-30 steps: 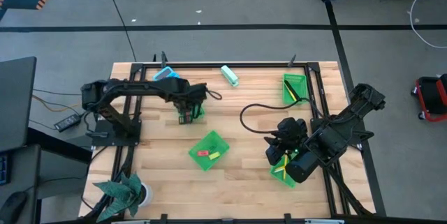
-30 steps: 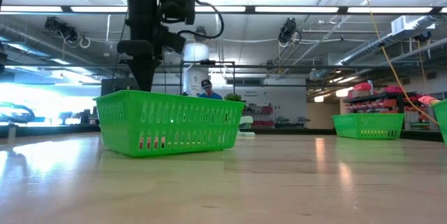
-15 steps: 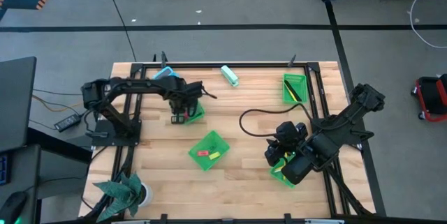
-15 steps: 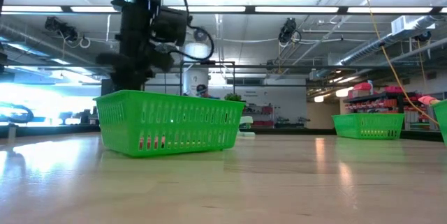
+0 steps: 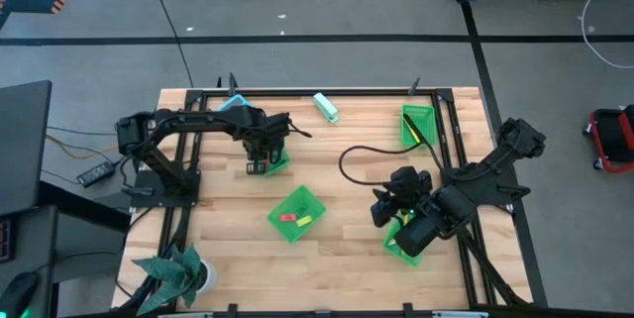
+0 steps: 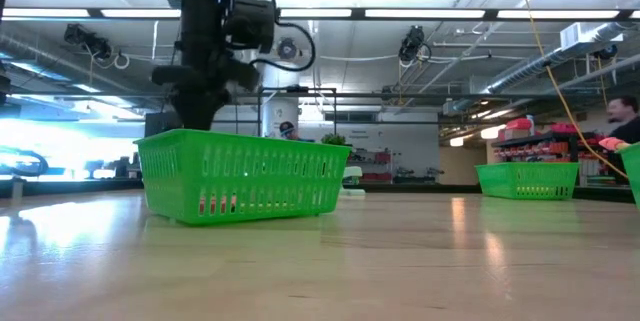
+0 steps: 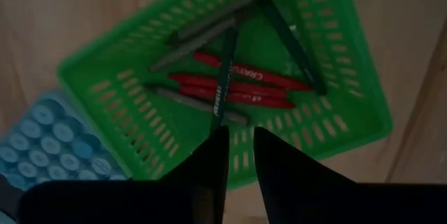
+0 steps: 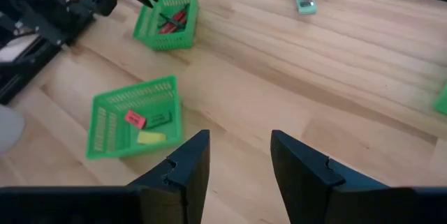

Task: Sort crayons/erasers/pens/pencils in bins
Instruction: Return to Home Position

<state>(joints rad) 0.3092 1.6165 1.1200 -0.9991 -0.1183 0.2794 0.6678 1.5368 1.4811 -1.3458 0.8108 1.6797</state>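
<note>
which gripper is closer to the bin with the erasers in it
Left, narrowly. The left gripper hangs over the crayon bin, just up-table from the eraser bin. The right gripper sits off to that bin's other side, by the bin at the table's right edge.

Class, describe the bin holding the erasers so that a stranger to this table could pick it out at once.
Start at the wooden table and go to its middle. The green bin there sits turned like a diamond, apart from the other bins. It alone holds small blocks, the erasers in pink-red, green and yellow, not long sticks.
</note>
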